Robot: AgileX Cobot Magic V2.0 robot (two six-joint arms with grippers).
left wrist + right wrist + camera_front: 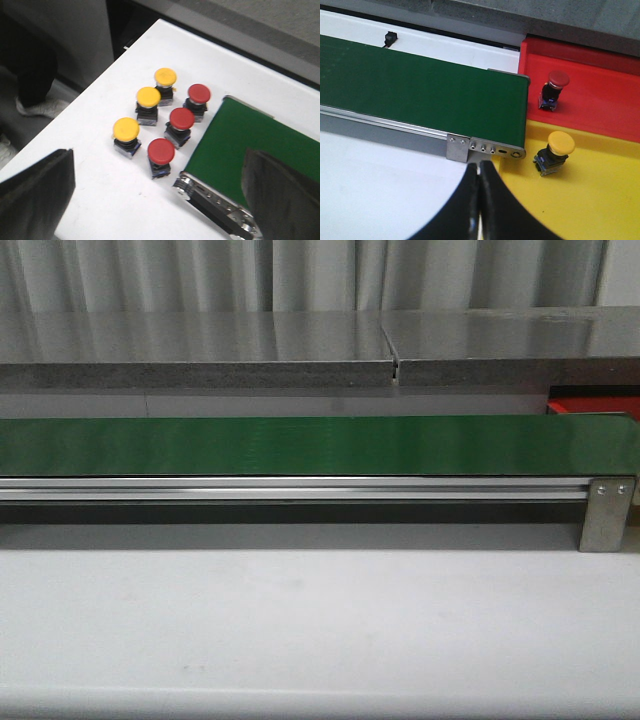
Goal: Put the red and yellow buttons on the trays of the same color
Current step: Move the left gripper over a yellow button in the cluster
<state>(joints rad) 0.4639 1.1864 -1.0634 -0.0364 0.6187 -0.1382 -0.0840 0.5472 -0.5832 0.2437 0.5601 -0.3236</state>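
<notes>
A: What is shown in the front view?

B: Only the long green conveyor belt (300, 445) is seen, bare of buttons, with a corner of the red tray (590, 400) at its right end. No arm is seen there.

A: And in the left wrist view?

B: Six buttons are gathered on the white table (100, 200), near its corner and just beside the belt's end: three yellow buttons (148, 97) and three red buttons (161, 151), all upright. The left gripper (155, 187) is held above them with its fingers (37, 192) spread wide, nothing between them.

A: The right wrist view?

B: One red button (557, 80) is already set on the red tray (600, 95), near the belt's end, and one yellow button (560, 144) on the yellow tray (580, 210). The right gripper (480, 200) is pressed together, empty.

A: So which step is in hand?

B: A further pick is judged to be due. A descent onto one cap is called for, without the neighbours being knocked.
</notes>
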